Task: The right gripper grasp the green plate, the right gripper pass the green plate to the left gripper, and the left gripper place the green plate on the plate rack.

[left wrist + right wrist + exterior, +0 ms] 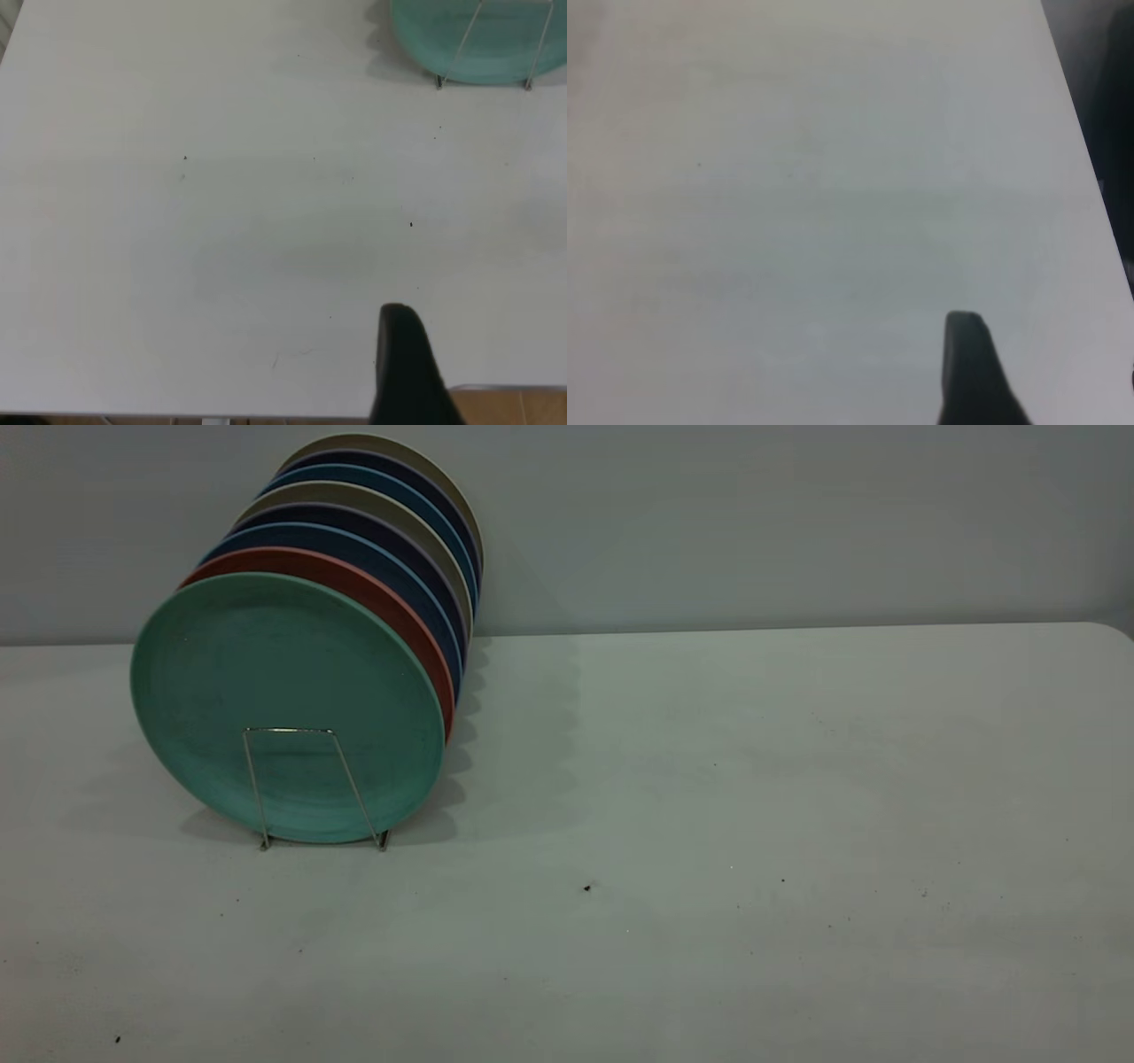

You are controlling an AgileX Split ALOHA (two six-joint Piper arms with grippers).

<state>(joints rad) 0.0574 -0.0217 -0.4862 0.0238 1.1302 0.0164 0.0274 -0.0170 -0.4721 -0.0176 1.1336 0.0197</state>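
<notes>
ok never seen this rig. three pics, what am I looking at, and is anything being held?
It is a two-arm robot at a table. The wide picture comes from a camera outside the rig; neither arm shows in it. The other two come from cameras on each arm's wrist, looking down at the tabletop. The dark tip low in each is one finger of that arm's own gripper: the left gripper and the right gripper. Neither view shows anything held.

At the table's left, a row of plates stands on edge in a wire plate rack. The green plate is at the front, a salmon-red plate behind it, then dark blue and beige ones. The left wrist view catches the green plate's lower edge.
</notes>
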